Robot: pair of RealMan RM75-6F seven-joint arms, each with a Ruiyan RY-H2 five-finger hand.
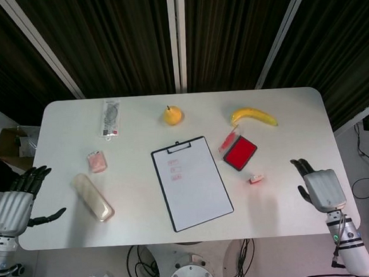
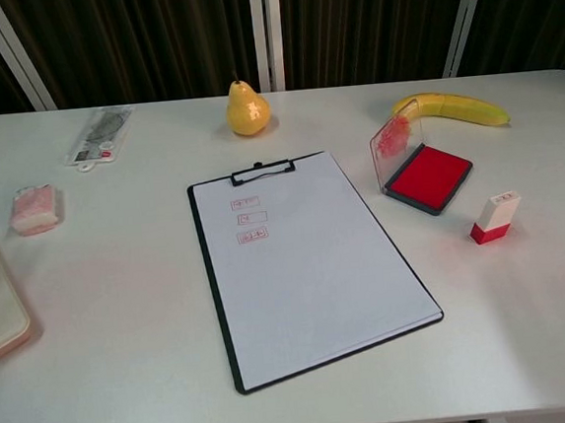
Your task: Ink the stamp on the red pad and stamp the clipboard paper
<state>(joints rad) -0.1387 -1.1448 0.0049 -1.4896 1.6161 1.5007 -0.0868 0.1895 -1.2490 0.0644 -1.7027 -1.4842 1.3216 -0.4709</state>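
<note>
A small white and red stamp (image 1: 256,179) (image 2: 494,218) lies on the table right of the clipboard. The red ink pad (image 1: 240,152) (image 2: 428,176) stands open, its clear lid (image 2: 394,142) tilted up, just beyond the stamp. A black clipboard (image 1: 191,182) (image 2: 307,265) holds white paper with three red prints near the clip. My right hand (image 1: 322,190) hovers over the table's right part, fingers apart and empty, to the right of the stamp. My left hand (image 1: 15,204) hangs off the table's left edge, fingers spread, holding nothing. Neither hand shows in the chest view.
A yellow pear (image 1: 173,115) and a banana (image 1: 253,116) lie at the back. On the left are a flat packet (image 1: 109,118), a small pink item (image 1: 97,162) and a beige case (image 1: 92,197). A person's hand shows at the far left edge.
</note>
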